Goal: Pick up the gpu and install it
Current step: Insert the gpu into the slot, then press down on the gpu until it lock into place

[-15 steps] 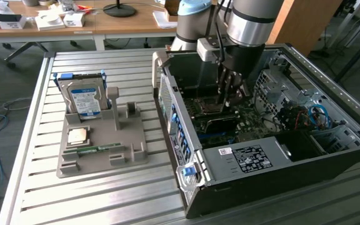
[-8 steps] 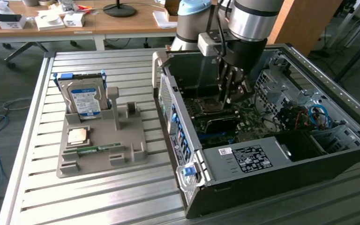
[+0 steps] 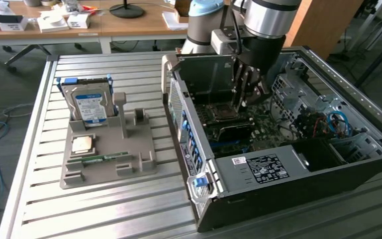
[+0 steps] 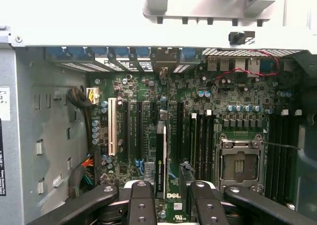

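The gpu (image 4: pixel 161 155) is seen edge-on as a thin dark card. It stands upright in an expansion slot of the green motherboard (image 4: pixel 148 86), beside the white slot (image 4: pixel 112 126). My gripper (image 4: pixel 169 178) straddles the card from above, and one dark fingertip (image 4: pixel 185 169) stands a little apart from the card's side, so the jaws are open. In the exterior view the arm reaches down into the open computer case (image 3: pixel 297 167), with the gripper (image 3: pixel 247 97) low over the board near the case's rear wall.
A grey parts fixture (image 3: pixel 111 172) on the slatted table holds a silver blue-labelled hard drive (image 3: pixel 90 107), a processor chip (image 3: pixel 83 144) and a green memory stick (image 3: pixel 101 158). Inside the case are a processor socket (image 4: pixel 238 165), cables (image 3: pixel 334 124) and drive cages. A desk stands behind.
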Available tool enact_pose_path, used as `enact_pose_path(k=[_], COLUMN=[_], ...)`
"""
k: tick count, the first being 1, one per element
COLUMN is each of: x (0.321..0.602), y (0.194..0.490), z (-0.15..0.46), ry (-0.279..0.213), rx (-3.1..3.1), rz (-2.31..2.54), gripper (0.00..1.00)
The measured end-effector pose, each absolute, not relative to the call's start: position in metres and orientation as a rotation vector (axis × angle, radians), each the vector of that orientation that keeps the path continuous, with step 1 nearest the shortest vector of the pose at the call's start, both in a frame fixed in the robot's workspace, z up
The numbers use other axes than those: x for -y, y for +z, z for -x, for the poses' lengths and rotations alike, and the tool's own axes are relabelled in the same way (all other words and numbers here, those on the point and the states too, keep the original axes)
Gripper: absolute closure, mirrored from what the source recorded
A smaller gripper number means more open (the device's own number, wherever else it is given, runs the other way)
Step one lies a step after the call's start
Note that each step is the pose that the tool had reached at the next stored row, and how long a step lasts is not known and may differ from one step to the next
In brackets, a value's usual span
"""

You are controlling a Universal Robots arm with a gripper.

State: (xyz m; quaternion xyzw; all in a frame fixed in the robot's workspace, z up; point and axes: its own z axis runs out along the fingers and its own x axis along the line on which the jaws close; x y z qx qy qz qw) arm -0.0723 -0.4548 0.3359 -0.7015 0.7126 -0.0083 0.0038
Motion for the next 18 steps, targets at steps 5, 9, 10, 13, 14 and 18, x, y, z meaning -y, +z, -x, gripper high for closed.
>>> enact_pose_path(k=[5, 9, 10, 13, 14, 18], x=[0.4548, 0.4548, 0.4548, 0.4548, 0.4548, 0.4548], y=[0.341, 0.3424, 0.3424, 0.3426, 0.3426, 0.3426], z=[0.0722, 0.0721, 0.0721, 0.0721, 0.0721, 0.0721], ry=[-0.026, -0.026, -0.026, -0.026, -0.026, -0.026], rx=[-2.233, -2.233, -2.233, -2.233, -2.233, -2.233], rz=[2.199, 2.198, 2.198, 2.199, 2.199, 2.199], gripper=[0.66, 0.66, 0.66, 0.66, 0.66, 0.66])
